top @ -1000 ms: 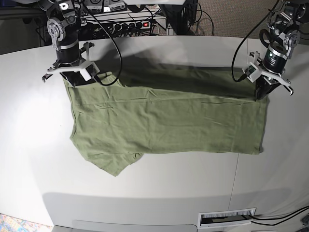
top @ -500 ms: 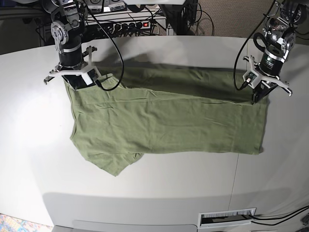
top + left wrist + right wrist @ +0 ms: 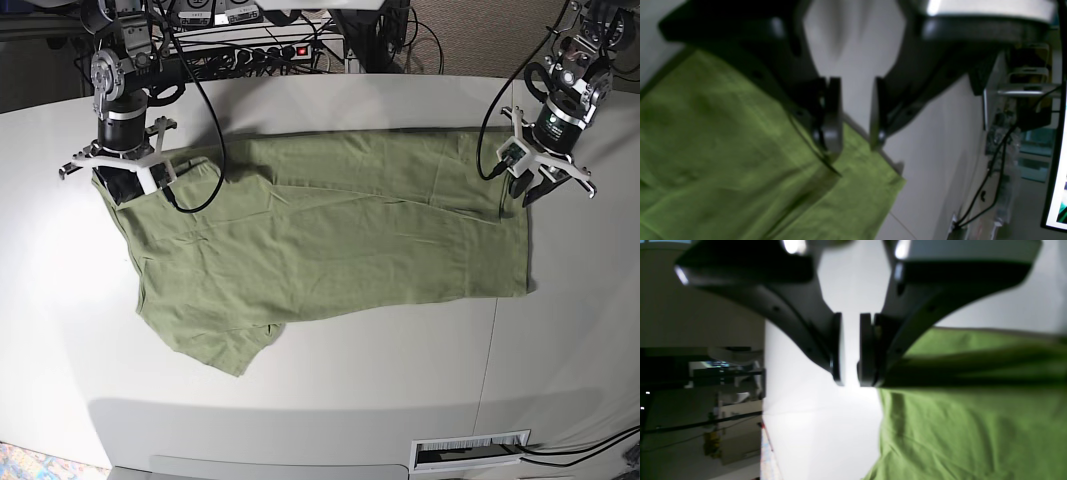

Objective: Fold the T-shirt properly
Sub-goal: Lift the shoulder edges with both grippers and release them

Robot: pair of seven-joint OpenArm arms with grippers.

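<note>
Upper left of base view: right gripper, jaws narrowly parted, nothing between them, at T-shirt edge. Centre: green shirt spread flat on white table. Upper right: left gripper, jaws apart, empty, above shirt's corner.

Bare table lies open in front of the T-shirt and at both ends. Behind it, cables and a power strip crowd the far edge.
</note>
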